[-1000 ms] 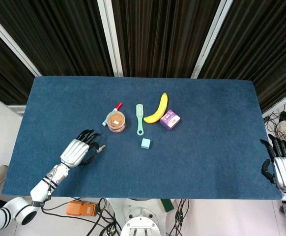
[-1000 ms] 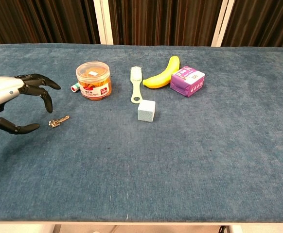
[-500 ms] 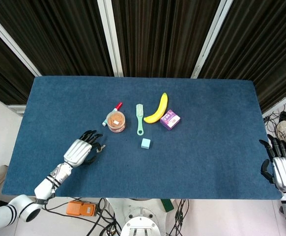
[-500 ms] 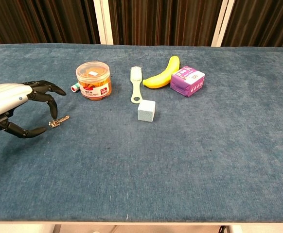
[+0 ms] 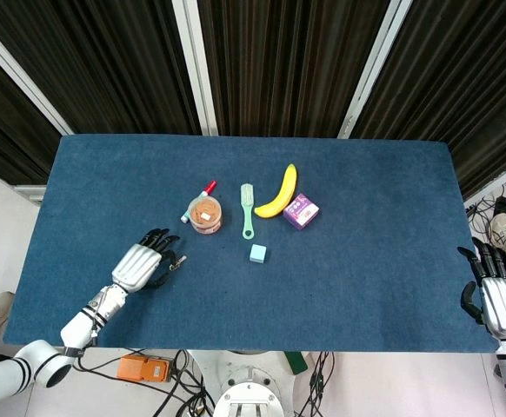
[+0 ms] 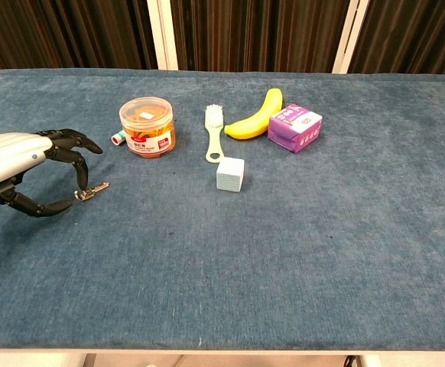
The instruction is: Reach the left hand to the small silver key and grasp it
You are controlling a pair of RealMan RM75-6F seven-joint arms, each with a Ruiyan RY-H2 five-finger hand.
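Blue table (image 6: 299,252), left robot hand (image 6: 24,164) fingers spread around small silver key (image 6: 92,189), contact unclear, right robot hand (image 5: 503,300) spread, wrist cropped.

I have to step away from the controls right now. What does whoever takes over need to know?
Left hand: over the mat's left side, fingers apart and curled around the key; one fingertip is at its near end, thumb low beside it. No grip visible.
Right hand: open at the table's right edge, holding nothing.
Key: flat on the mat, in front of the orange jar.
Done: the reach.
Left: pinch the key between thumb and finger and grasp it.
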